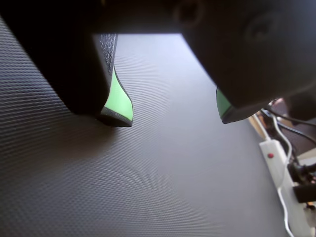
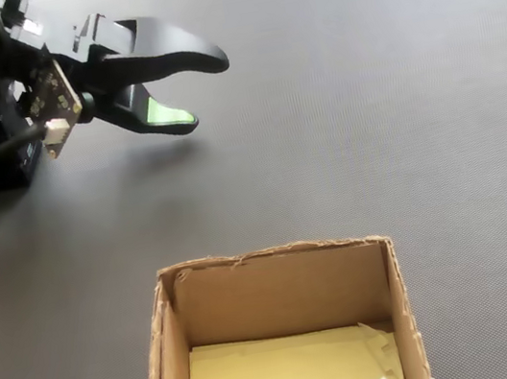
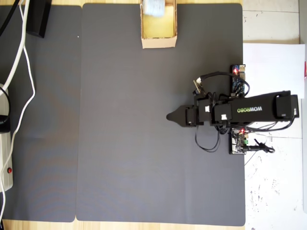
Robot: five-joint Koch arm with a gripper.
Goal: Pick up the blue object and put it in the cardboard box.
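Inside one cardboard box [image 3: 158, 42] — one blue object [image 3: 154, 7]; tool [image 1: 170, 116] agape.

Matte black plastic arm [image 3: 249, 109] with white "WOWROBO" lettering along its top, thin black cables looping off both sides, a small circuit board [image 2: 51, 99] at the wrist, and curved black jaws lined with bright green pads [image 1: 118, 98].

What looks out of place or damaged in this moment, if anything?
Nothing is spilled or askew. The cardboard box has frayed, ragged top edges, mild wear only. The blue object already lies inside it at the far end. The gripper is open and empty above the bare dark mat.
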